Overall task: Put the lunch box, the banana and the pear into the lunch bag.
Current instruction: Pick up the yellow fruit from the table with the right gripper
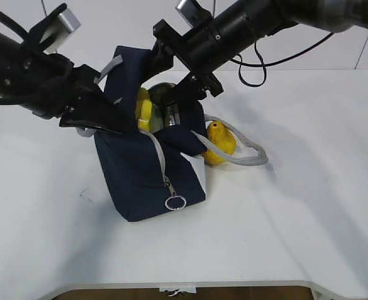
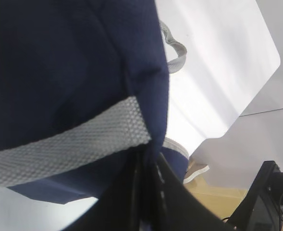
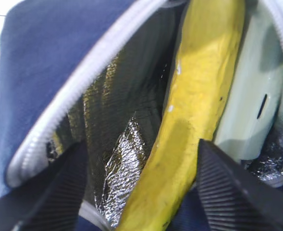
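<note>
Bag [image 1: 143,169] upright on table [image 1: 296,187], mouth open. My L claw [image 2: 148,159] clamped on bag's rim. My R claw [image 3: 141,192] apart over mouth. Box [image 3: 249,110] & banana [image 3: 199,96] inside; pear [image 1: 220,142] on table just beside bag.

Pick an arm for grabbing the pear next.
Right. The pear lies on the table beside the bag, on the right arm's side. The right gripper is open over the banana. The left gripper is clamped on the bag's edge, holding it open.
</note>
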`<state>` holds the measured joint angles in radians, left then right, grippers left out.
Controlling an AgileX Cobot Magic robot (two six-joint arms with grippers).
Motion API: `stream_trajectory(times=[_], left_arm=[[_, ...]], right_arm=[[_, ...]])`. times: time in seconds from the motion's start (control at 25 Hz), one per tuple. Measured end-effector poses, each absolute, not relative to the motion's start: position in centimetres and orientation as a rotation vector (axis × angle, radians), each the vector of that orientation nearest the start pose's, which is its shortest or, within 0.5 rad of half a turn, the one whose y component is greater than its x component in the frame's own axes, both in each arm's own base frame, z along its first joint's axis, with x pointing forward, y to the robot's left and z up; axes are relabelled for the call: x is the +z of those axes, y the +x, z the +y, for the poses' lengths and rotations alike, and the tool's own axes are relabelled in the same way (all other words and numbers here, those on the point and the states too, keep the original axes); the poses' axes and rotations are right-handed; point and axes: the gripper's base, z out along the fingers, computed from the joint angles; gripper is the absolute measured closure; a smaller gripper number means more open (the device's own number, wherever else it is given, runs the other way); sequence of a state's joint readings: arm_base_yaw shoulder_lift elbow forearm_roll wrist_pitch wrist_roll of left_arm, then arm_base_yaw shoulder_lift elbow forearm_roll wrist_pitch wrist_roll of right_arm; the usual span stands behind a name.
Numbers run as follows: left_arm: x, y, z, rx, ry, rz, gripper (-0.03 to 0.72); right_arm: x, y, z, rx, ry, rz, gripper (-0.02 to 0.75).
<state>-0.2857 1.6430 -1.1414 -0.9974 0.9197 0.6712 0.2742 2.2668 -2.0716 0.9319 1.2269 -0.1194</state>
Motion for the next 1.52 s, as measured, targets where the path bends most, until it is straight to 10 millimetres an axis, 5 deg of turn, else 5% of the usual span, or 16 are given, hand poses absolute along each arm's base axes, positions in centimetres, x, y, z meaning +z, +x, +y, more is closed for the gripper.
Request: stream_trajectory(times=[0.2, 0.52, 0.76, 1.52], left_arm=[[26.2, 30.1, -15.2, -1.079, 0.535, 2.507, 0.683], [26.2, 30.0, -15.1, -1.071, 0.547, 2.513, 0.683], [26.1, 30.0, -15.0, -1.055, 0.561, 2.519, 0.682], [26.0, 30.0, -15.0, -1.044, 0.576, 2.525, 0.682]], right_arm=[[25.8, 45.0, 19.7, 1.314, -0.237, 2.677, 0.185], [30.7, 43.3, 17.2, 0.876, -0.357, 2.667, 0.179], [31.8, 41.9, 16.3, 0.801, -0.364, 2.68, 0.179], [26.1, 41.6, 15.2, 0.617, -0.343, 2.891, 0.178]])
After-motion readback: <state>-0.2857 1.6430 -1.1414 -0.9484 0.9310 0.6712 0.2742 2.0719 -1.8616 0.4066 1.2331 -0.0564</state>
